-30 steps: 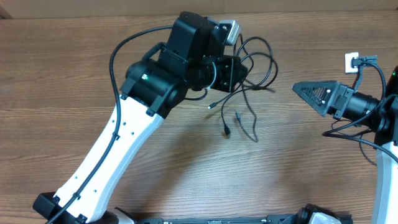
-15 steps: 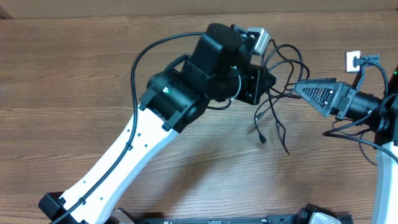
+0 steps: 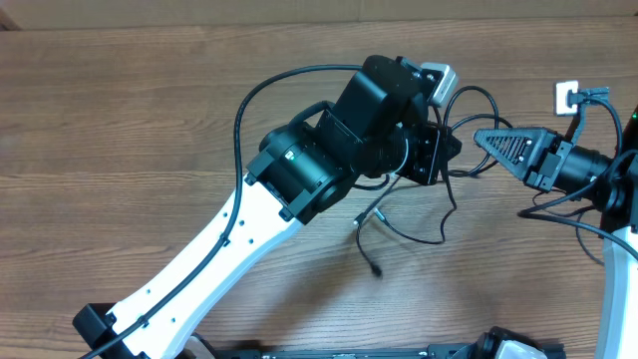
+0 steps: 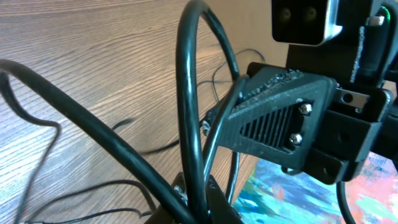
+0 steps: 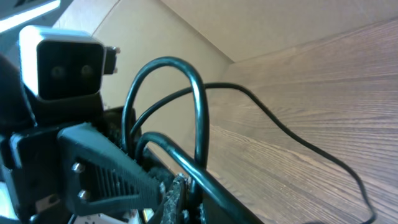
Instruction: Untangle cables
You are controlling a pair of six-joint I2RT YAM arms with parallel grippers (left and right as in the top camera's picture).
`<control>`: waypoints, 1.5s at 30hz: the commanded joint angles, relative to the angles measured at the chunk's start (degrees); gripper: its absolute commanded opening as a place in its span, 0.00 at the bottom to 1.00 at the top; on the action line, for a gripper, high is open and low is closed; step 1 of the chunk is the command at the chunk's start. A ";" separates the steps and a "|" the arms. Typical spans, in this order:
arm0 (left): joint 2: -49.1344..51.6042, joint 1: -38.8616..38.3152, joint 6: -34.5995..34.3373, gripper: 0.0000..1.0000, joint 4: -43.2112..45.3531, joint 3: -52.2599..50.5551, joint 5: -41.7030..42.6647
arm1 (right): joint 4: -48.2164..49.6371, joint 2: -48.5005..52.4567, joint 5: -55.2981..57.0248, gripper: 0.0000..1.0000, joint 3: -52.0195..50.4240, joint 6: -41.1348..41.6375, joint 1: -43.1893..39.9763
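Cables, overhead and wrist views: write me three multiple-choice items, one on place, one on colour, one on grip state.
1. In the overhead view, where are the cables?
A) far left of the frame
B) right of centre, between the two grippers
C) along the near edge
2. Cable colour?
A) black
B) white
C) red
3. Left gripper?
A) open above bare wood
B) out of view
C) shut on the cables

Key:
1 B: the cables hang at the left gripper, facing the right gripper.
2 A: every cord is black.
3 C: the left wrist view shows cords pinched at its fingertips.
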 commanded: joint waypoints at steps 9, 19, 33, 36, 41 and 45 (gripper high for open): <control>0.57 5.25 1.81 0.49 -7.91 0.83 -3.67 | -0.68 -0.07 4.87 0.04 0.48 -0.37 -0.04; 0.57 7.39 1.86 0.54 -12.44 0.83 -5.05 | -0.63 -0.07 5.05 0.04 0.48 -0.20 -0.04; 0.57 6.10 14.36 0.53 -11.02 0.83 -4.22 | -0.79 -0.07 6.05 0.04 0.48 -0.17 -0.04; 0.57 5.64 17.59 0.61 -9.22 0.83 -4.24 | -1.53 -0.07 5.88 0.04 0.48 -0.22 -0.04; 0.57 5.53 17.27 0.72 -7.10 0.83 -3.67 | -1.88 -0.07 4.57 0.04 0.48 -1.44 -0.04; 0.57 5.55 15.98 0.70 -6.88 0.83 -2.16 | -1.90 -0.07 -8.20 0.04 0.48 -11.67 -0.04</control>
